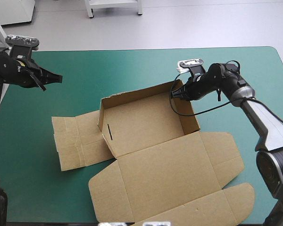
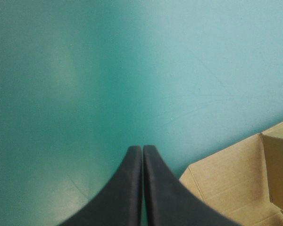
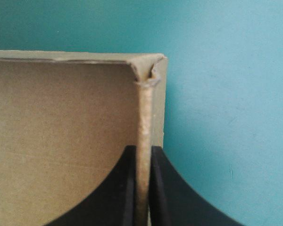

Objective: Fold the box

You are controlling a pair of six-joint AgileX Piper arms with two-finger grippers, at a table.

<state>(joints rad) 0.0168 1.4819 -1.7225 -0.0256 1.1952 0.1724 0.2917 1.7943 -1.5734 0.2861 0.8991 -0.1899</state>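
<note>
We are clamping the right claw (image 3: 142,150) on the right wall of the box (image 1: 146,122), near the far corner, while the left claw (image 2: 142,148), pressed together and empty, is hovering far-left; next, we judge, lifting the flat left panel.

The near end of the box (image 1: 146,127) is cut off at the bottom of the high view. The left wrist view shows only one corner of it.

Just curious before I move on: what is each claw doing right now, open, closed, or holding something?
Left gripper: closed, holding nothing.
Right gripper: closed on a raised wall of the box.
</note>
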